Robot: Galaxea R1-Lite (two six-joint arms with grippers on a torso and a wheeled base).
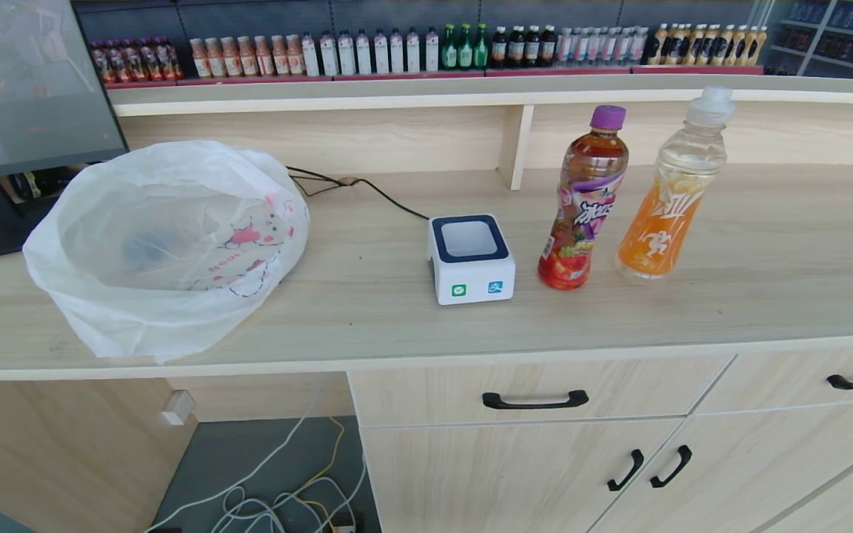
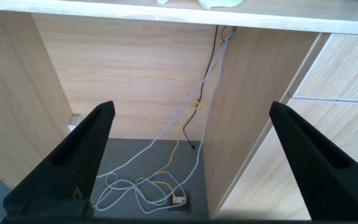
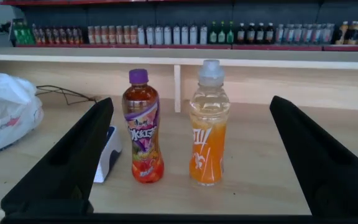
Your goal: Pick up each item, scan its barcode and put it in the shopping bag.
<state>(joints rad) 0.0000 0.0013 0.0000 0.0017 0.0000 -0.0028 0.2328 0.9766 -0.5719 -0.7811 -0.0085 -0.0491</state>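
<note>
Both my left gripper [image 2: 191, 107] and right gripper [image 3: 191, 102] gape wide, holding nothing. On the desk [image 1: 767, 252] the shopping bag [image 1: 101, 311] sits open, contents unclear, left of the scanner [image 1: 469, 259]; right of it stand the purple-capped bottle [image 1: 583, 203], nearly full, and the clear-capped bottle [image 1: 674, 185], orange in its lower half

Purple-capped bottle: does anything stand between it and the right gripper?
Nothing visible does. The right gripper is open and faces the purple-capped bottle across bare counter. The orange bottle stands beside that bottle, apart from it, not in front.
</note>
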